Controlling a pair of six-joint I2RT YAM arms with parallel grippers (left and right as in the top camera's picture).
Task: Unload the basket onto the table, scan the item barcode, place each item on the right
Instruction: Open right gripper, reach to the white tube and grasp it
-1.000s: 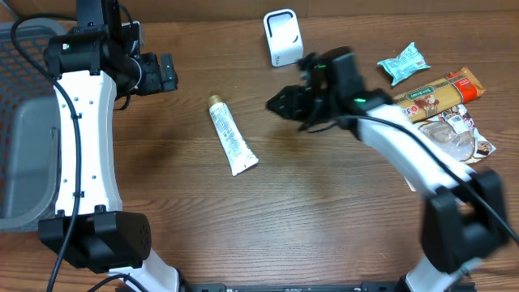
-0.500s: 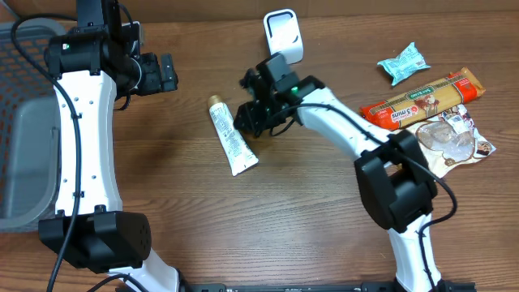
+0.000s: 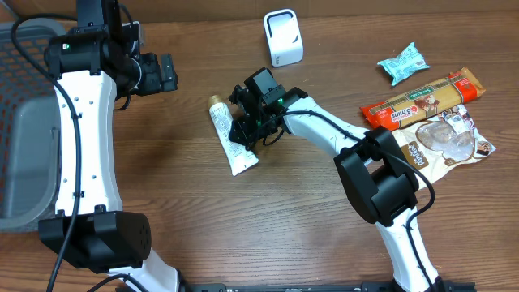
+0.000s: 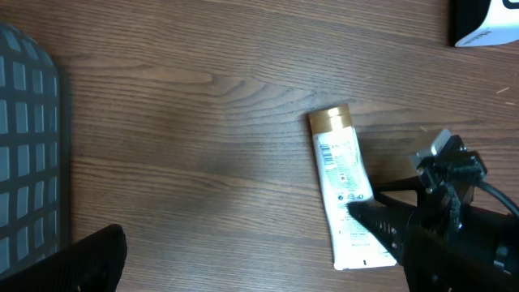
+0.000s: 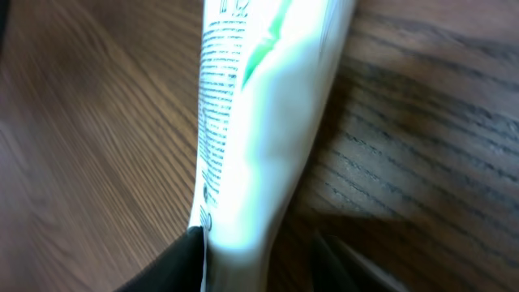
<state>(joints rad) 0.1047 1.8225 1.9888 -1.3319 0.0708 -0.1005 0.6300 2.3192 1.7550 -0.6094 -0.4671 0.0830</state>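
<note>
1. The fingers [image 5: 172, 266] of the right gripper [image 3: 242, 138] are set partway apart, one on either side of the white plastic squeeze tube [image 3: 224, 123] with a gold cap, around its middle. One finger is pressed up against the tube's edge. A sliver of bare wood can be seen between the tube and the other finger, so nothing is clamped yet. The tube is lying flat on the wood.
2. The left gripper [image 3: 168, 73] is spread wide with nothing in it. It's held over the wooden worktop [image 3: 162, 211] toward the far left corner, well apart from the tube.
3. The tube is found a bit left of the worktop's middle, nearer the far edge than the near one. Its cap is pointed at the far edge, its crimped end is angled toward the near right, and the printed side is turned up.
4. A small white plastic box [image 3: 282, 36] is stood right by the far edge, near the tube but not touching it.
5. Toward the far right corner, a crinkled teal foil packet [image 3: 403, 62], a long orange packet [image 3: 422, 99] and a flat printed pouch with a clear window [image 3: 450, 138] are bunched together.
6. A grey plastic mesh basket [image 3: 20, 122] is sat at the left edge.
</note>
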